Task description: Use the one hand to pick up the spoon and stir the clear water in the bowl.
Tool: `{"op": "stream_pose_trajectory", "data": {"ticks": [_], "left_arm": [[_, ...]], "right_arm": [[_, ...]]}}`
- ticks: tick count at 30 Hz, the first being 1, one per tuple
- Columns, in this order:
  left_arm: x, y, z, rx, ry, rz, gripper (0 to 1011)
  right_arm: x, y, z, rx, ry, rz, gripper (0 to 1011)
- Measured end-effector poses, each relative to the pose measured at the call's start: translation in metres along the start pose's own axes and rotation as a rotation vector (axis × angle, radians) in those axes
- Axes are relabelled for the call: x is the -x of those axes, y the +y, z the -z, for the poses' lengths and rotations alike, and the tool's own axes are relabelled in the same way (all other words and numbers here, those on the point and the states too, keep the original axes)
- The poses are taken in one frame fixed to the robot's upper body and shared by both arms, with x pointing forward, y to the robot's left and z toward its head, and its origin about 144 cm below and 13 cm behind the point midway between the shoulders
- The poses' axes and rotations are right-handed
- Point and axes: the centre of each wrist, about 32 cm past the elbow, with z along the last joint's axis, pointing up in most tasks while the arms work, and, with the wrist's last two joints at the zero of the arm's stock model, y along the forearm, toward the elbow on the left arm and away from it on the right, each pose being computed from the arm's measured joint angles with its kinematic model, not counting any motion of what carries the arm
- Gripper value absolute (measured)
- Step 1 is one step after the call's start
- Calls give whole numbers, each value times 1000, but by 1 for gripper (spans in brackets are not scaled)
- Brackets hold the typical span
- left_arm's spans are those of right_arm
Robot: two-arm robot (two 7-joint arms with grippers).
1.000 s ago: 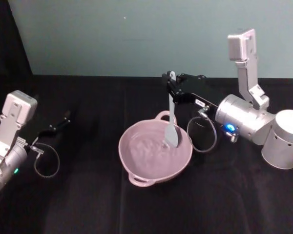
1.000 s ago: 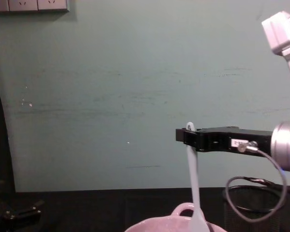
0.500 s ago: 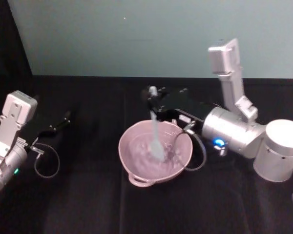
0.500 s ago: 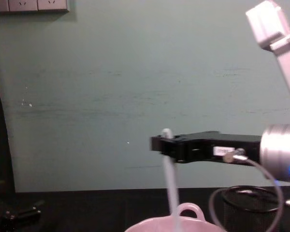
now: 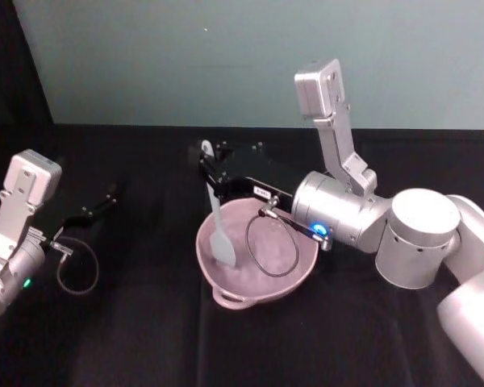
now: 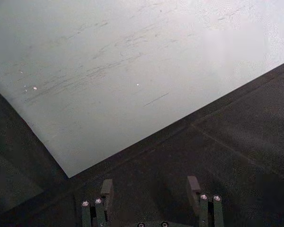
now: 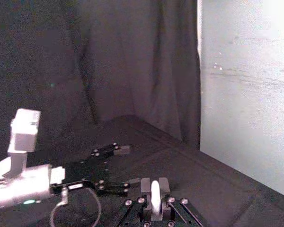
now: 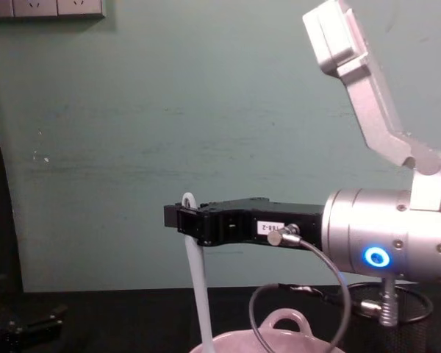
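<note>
The pink bowl (image 5: 297,272) sits at the middle of the black table, and its loop handle (image 8: 281,321) shows in the chest view. My right gripper (image 5: 208,167) hovers over the bowl's far left rim, shut on the top of the white spoon (image 5: 219,226). The spoon hangs nearly upright, its blade inside the bowl's left side. In the chest view the right gripper (image 8: 181,219) pinches the spoon (image 8: 197,287) just under its tip. The spoon's handle end (image 7: 155,195) shows between the fingers in the right wrist view. My left gripper (image 5: 99,206) rests at the far left, and the left gripper (image 6: 150,190) stands open on nothing.
A black wire-mesh cup (image 8: 411,323) stands behind the right wrist, right of the bowl. The right arm's grey cable (image 5: 268,246) loops over the bowl. A teal wall (image 5: 226,56) closes the table's far edge. The left arm (image 7: 26,177) lies well away from the bowl.
My right arm has swept left across the bowl, carrying the spoon's blade from the bowl's right side to its left side. The left arm has not moved.
</note>
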Motion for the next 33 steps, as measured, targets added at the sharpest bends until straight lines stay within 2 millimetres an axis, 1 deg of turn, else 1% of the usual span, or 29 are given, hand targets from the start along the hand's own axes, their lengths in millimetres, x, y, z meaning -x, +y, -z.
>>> {"op": "stream_pose_trajectory", "data": {"ticks": [1,5,10,13,18,23,27,30,33], "left_arm": [[0,0,0,0,0,0,1011],[0,0,0,0,0,0,1011],[0,0,0,0,0,0,1011],[0,0,0,0,0,0,1011],[0,0,0,0,0,0,1011],[0,0,0,0,0,0,1011],[0,0,0,0,0,0,1011],[0,0,0,0,0,0,1011],[0,0,0,0,0,0,1011]], "right_arm": [[0,0,0,0,0,0,110],[-12,5,2,-3,4,26,110],[-27,2,3,-5,2,76,110],[-43,-9,4,0,1,145,110],[-54,-27,4,2,-5,215,110],[-54,-43,3,9,-12,240,110],[-48,-50,2,17,-19,233,110],[-41,-52,2,22,-25,219,111],[-32,-49,1,30,-35,186,110]]}}
